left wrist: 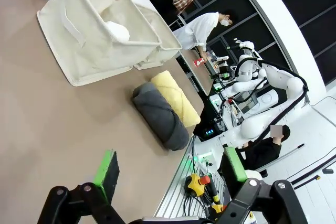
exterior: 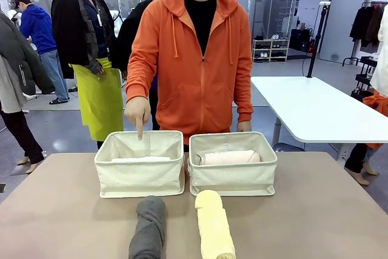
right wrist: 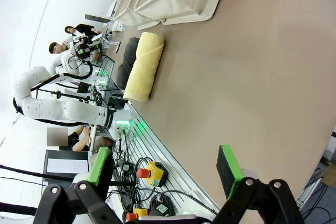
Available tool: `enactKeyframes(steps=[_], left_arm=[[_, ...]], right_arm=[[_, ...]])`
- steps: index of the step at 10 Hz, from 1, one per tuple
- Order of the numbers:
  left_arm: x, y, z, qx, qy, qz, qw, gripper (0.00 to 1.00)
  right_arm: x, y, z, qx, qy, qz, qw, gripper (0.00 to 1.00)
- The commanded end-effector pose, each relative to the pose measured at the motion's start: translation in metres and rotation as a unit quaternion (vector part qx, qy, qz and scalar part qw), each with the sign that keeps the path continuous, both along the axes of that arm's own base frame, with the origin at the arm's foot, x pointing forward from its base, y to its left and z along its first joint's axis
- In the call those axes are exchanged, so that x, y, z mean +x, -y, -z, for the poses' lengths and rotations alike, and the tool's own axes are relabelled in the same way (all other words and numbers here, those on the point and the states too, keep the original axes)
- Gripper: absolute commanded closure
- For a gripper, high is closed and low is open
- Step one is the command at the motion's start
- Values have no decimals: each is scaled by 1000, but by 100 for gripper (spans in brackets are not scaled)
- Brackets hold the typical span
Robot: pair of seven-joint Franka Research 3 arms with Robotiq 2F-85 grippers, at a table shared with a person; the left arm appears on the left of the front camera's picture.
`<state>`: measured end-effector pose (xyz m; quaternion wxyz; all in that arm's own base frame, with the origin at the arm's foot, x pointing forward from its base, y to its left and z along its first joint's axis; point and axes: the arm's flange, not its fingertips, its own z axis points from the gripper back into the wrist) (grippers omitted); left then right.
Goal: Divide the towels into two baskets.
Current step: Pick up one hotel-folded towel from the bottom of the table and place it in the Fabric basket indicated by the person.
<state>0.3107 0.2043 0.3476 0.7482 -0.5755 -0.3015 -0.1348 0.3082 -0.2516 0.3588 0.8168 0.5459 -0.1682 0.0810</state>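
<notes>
Left hand (left wrist: pixel 170 166): released, fingers spread wide, grasping nothing, held over the near part of the table (left wrist: pixel 47 129). Right hand (right wrist: pixel 164 163): likewise released and empty.

Ahead of my left hand lies the grey towel (left wrist: pixel 160 114), rolled, on the table. The yellow towel (right wrist: pixel 143 64) lies ahead of my right hand, also on the table. Neither is in a basket.

Beyond the grey towel stands the left basket (left wrist: pixel 79 40), upright, with the white towel (left wrist: pixel 116 31) inside. A person's hand (exterior: pixel 137 112) points one finger down into it. Beyond the yellow towel stands the right basket (exterior: pixel 233 177), just beside the first, with the pink towel (exterior: pixel 229 157) inside.

Finding: I judge the task half done. Each basket has one towel; two remain, one per basket to make an even split.

View comparison: the front view looks into both baskets and settles the pink towel's place, while my right wrist view meets that basket from outside, contents hidden. My left wrist view makes the grey and yellow towels seem to touch; the front view shows bare table between them.
</notes>
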Motion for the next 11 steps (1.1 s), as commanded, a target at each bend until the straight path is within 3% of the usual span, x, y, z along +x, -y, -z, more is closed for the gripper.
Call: enactKeyframes(steps=[1,2,4,8,11], left_arm=[[9,20,-2,16,-36,22,999,0],[21,52,0,19,-69,52,996,0],[37,102,1,34,-156,49,986,0],[60,188,-21,136,-182,58,972,0],[71,253,-3,158,-194,62,966,0]], right_arm=[[-3,-2,-2,-2,-4,-6,1000,0],[-3,-2,-2,-2,-4,-6,1000,0],[-3,-2,-2,-2,-4,-6,1000,0],[-3,-2,-2,-2,-4,-6,1000,0],[-3,-2,-2,-2,-4,-6,1000,0]])
